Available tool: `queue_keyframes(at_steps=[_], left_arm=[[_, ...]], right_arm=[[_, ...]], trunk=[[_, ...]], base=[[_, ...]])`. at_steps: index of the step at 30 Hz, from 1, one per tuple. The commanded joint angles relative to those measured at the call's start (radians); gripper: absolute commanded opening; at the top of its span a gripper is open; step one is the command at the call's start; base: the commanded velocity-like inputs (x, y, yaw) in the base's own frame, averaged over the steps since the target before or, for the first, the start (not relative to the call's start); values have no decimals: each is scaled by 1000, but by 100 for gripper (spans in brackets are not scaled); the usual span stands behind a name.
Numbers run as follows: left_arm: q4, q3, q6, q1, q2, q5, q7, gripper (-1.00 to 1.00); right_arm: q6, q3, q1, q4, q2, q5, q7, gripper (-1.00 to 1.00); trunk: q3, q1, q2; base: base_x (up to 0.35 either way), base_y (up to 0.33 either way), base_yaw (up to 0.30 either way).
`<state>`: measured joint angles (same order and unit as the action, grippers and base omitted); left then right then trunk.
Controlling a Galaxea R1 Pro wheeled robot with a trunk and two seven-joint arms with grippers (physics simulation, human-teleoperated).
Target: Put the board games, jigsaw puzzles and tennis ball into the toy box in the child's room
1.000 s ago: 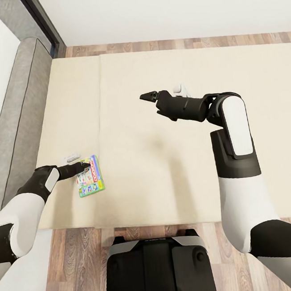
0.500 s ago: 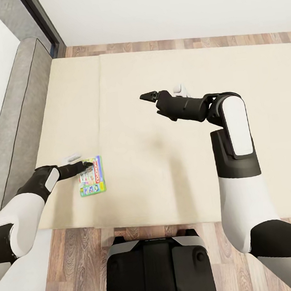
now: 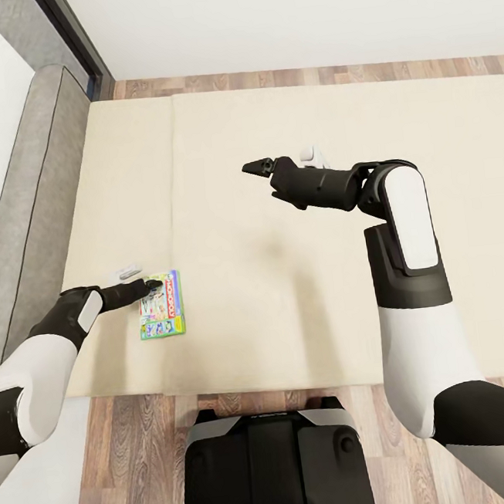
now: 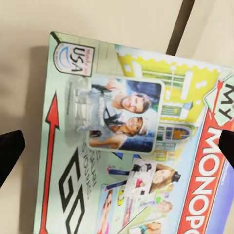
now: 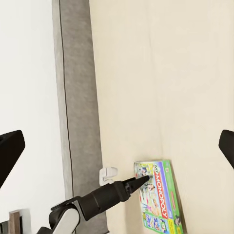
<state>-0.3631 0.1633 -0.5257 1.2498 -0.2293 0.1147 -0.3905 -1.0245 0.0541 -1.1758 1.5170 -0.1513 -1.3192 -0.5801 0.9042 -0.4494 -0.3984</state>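
Lower left of the head view: the left hand (image 3: 141,283) stood wide over the far end of the white-green board game (image 3: 159,304), which lay flat on the bed (image 3: 301,278), apparently positioned to grasp it. Centre: the right hand (image 3: 281,158) hovered above bare mattress, spread wide, holding nothing.

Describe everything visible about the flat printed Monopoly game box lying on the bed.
The flat white-green Monopoly game box is a thin cardboard-looking rectangle printed with a red logo, a red arrow with "GO", family photos and a "made in USA" badge. It lies face up on the plain beige mattress, near its front left corner. The left gripper hangs over its far end with fingers spread; whether they touch the box is unclear.
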Motion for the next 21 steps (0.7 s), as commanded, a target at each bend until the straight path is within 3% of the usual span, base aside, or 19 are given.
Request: queue_keyframes(at_steps=[1,12,21], left_arm=[[0,4,-9,0,0,8,0,100],[0,2,-10,0,2,8,-8,100],[0,-1,-13,0,4,5,-71,100]], right_arm=[[-2,0,-1,1,0,-9,-10,100],[-2,0,-1,0,-1,-9,-10,100],[-2,0,-1,0,-1,-9,-10,100]], trunk=[[1,-1,-2],[1,-1,-2],[1,-1,-2]], base=[[0,0,0],[0,0,0],[0,0,0]])
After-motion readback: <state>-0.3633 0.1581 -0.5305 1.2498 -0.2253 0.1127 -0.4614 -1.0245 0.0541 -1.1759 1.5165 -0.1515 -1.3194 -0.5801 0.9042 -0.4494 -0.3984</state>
